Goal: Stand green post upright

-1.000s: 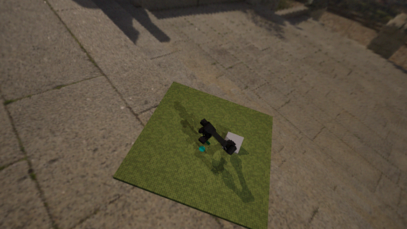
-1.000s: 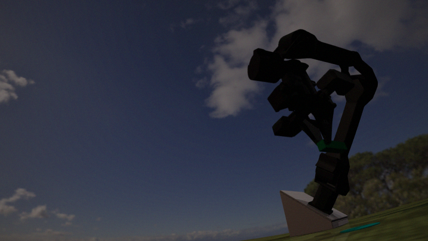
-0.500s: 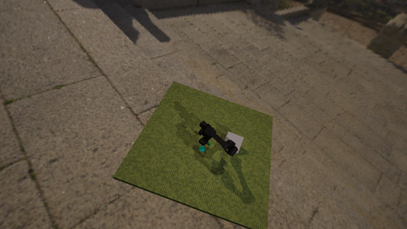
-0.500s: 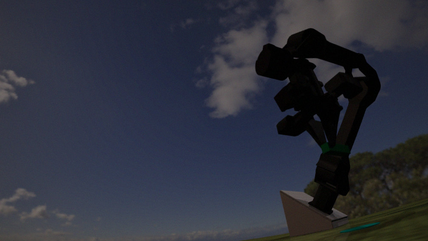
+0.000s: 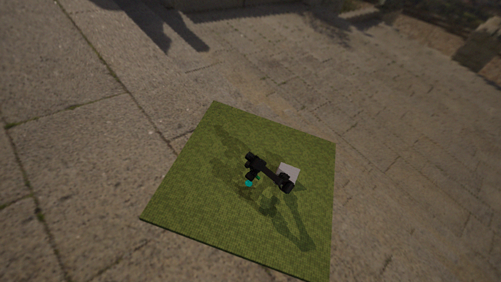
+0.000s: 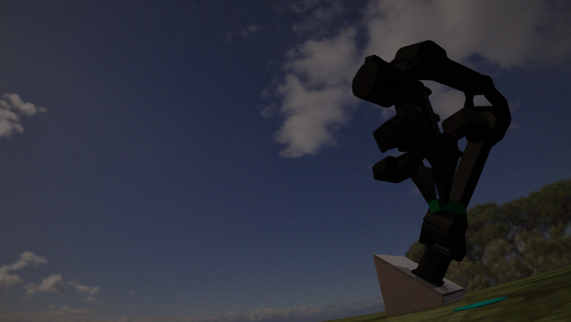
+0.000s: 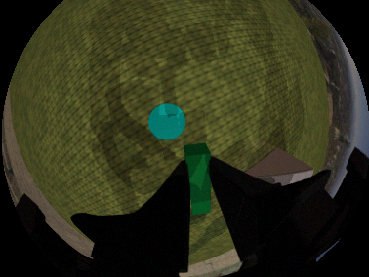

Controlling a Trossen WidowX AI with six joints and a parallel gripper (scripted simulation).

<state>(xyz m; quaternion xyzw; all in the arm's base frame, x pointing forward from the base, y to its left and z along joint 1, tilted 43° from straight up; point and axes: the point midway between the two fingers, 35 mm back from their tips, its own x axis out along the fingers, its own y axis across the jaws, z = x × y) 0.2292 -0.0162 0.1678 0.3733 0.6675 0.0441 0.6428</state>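
Observation:
The green post is off the mat, held between the fingertips of my gripper. In the exterior view it lies roughly level, gripped near one end, well above the ground. The gripper is shut on it and points down at a slant. The cyan circle lies flat on the mat. In the wrist view it shows ahead and to the left of the post's near end. The fingers partly cover the post's sides; in the top view the arm hides part of it.
A pale wedge-shaped block carries the arm's base. It stands beside the circle in the exterior view. The square green mat lies on stone paving, with its edges visible in the top view.

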